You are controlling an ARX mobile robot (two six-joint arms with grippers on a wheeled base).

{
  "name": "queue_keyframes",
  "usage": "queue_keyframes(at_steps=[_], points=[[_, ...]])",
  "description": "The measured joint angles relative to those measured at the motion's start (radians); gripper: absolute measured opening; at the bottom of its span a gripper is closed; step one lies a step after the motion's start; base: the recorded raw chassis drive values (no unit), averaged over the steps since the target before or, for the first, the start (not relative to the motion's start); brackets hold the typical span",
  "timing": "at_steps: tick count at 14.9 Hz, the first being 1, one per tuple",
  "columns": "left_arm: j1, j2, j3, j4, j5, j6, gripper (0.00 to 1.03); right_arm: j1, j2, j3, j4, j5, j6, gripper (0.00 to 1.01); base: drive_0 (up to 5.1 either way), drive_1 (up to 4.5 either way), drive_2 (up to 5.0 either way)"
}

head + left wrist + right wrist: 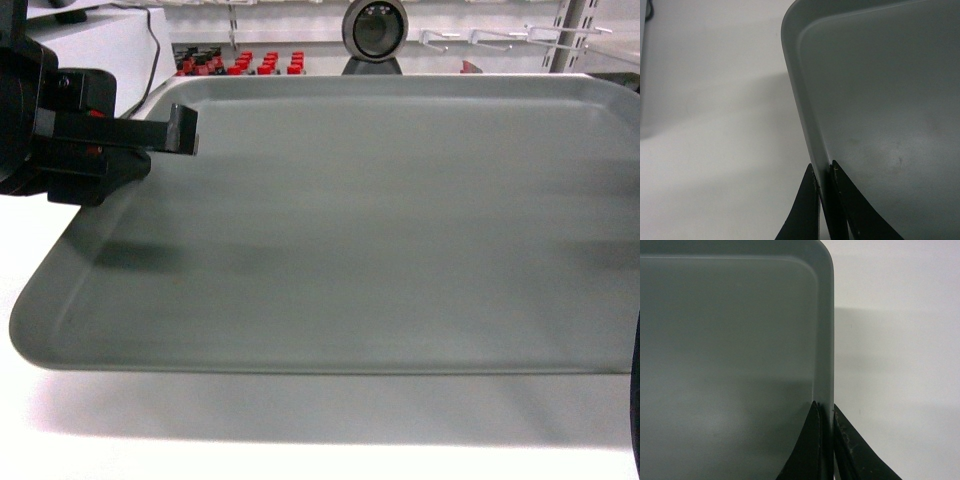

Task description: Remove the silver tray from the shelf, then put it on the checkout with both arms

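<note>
Filling most of the head view, the silver tray [380,230] sits over the white checkout [300,430], its near rim casting a shadow band on the counter, so whether that edge touches the surface or hangs just above it cannot be told. The left gripper [182,130] comes in from the left and meets the tray at its left rim near the far corner; the right arm shows only as a dark sliver at the lower right edge. Behind the tray's far rim stands the grey round-headed scanner [375,30], very near that edge, with red-capped bottles [240,64] on shelving farther back. Bare white counter lies in front of the tray and to its left. From the left wrist-mounted camera, the left gripper [823,172] has its two black jaws pressed close on either side of the tray [880,100] rim, pinching it, with the rounded corner ahead and open counter [715,125] to the left. From the right wrist-mounted camera, the right gripper [825,412] likewise nips the tray [730,340] rim between nearly closed jaws, with the rounded corner ahead and plain white counter [900,340] stretching to the right.
</note>
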Motion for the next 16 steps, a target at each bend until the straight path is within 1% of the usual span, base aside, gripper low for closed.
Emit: queue_keyframes(at_steps=[3, 16], points=[[0.000, 0.000, 0.000, 0.005, 0.000, 0.000, 0.03, 0.000, 0.000, 0.000, 0.006, -0.001, 0.000, 0.03, 0.1, 4.14, -4.0], [0.001, 0.002, 0.000, 0.005, 0.001, 0.000, 0.03, 0.000, 0.004, 0.000, 0.006, 0.000, 0.000, 0.03, 0.0, 0.00, 0.0]])
